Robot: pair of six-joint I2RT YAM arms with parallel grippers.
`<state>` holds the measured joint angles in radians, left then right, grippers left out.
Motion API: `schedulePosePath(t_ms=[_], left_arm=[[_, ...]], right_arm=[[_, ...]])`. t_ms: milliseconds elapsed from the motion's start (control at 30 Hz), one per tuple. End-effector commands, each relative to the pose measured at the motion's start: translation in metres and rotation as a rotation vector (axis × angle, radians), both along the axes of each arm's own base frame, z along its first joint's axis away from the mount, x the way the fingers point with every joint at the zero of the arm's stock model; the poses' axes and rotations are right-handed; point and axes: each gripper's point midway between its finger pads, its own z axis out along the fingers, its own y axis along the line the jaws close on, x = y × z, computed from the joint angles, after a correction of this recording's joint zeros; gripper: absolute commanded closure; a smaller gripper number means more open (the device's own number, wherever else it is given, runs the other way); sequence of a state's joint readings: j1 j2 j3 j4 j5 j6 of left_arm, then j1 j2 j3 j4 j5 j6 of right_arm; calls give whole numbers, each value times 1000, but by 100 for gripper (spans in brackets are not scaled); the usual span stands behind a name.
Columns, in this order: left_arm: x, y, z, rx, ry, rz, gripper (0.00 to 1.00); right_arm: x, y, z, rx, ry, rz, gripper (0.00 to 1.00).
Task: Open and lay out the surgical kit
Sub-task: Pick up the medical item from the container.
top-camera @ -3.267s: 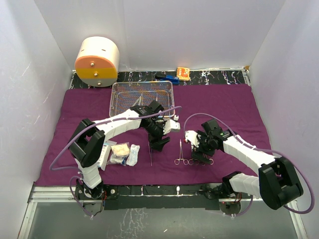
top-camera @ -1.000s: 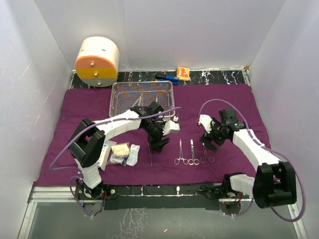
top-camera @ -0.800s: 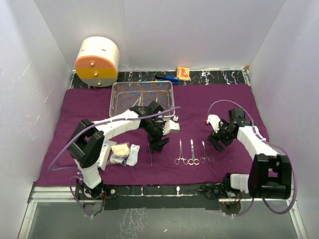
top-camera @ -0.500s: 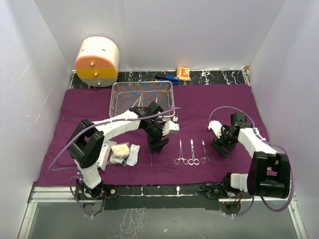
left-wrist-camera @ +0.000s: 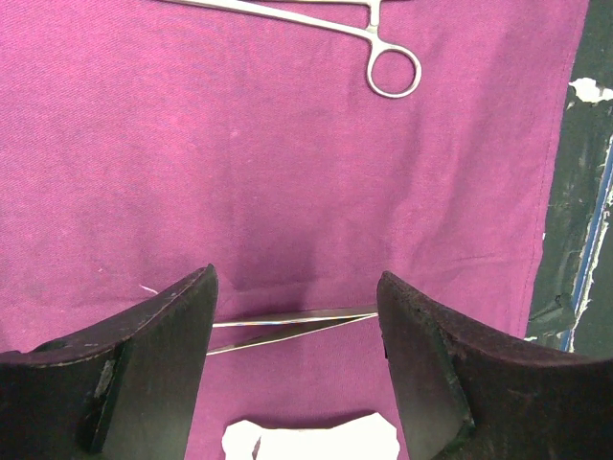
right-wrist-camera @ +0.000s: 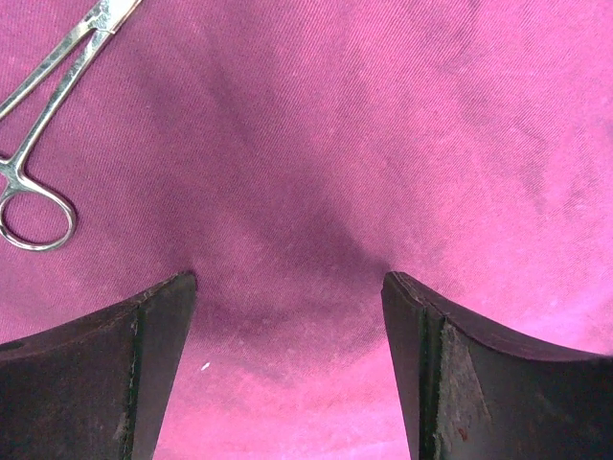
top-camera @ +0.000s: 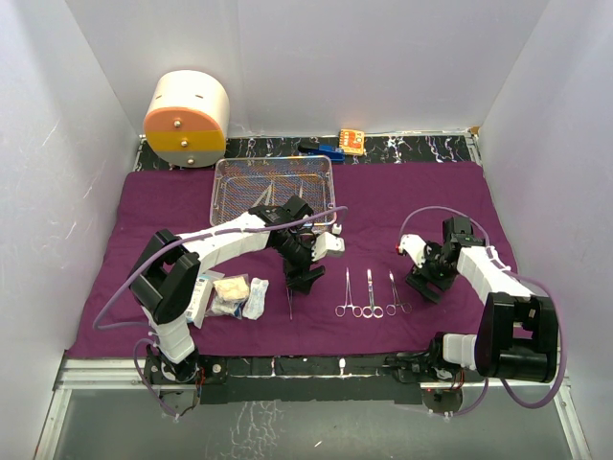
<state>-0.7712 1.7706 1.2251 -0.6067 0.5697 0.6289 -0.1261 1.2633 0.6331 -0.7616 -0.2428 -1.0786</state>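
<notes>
The purple cloth [top-camera: 412, 201] lies spread flat over the table. The wire-mesh tray [top-camera: 273, 189] sits at its back. Two forceps [top-camera: 369, 293] and, between them, a pair of scissors lie side by side near the front. Tweezers [top-camera: 290, 300] lie left of them; in the left wrist view the tweezers [left-wrist-camera: 287, 326] show between the jaws. Gauze and packets [top-camera: 230, 295] lie at front left. My left gripper [top-camera: 301, 278] is open and empty just above the tweezers. My right gripper [top-camera: 426, 286] is open and empty over bare cloth, right of the forceps; one forceps [right-wrist-camera: 43, 91] shows in its view.
A cream-and-orange drum [top-camera: 187, 118] stands at the back left. Small orange [top-camera: 351, 141] and blue [top-camera: 326, 149] items lie on the dark strip behind the cloth. White walls close in the left, back and right sides.
My right gripper let go of the forceps, now laid in a row of three, and swung right and back to the cloth's right side. The left arm barely moved.
</notes>
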Motion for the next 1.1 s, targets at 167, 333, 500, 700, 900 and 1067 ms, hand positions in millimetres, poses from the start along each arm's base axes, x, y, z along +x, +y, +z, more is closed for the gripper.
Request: schedulePosePath(t_ms=[167,333,500,700,900,1067], left_arm=[[-1,-3,33,-78,-42,-13,33],[4,-8,50,-98,-49,5,33],[51,-5,84,-136,-67,203,31],[137,29,109,-158,-133,554,30],[214,57,98,-89,-246,788,26],[261,56,85,-99,-280,865,24]], right_arm=[[-6,-16,4,-84,40,29,22],[20,4,31,42,-12,12,19],[53,29,70,207,-74,-40,15],[106,46,127,355,-163,-140,9],[160,49,172,462,-262,-297,2],[187,47,181,500,-318,-366,2]])
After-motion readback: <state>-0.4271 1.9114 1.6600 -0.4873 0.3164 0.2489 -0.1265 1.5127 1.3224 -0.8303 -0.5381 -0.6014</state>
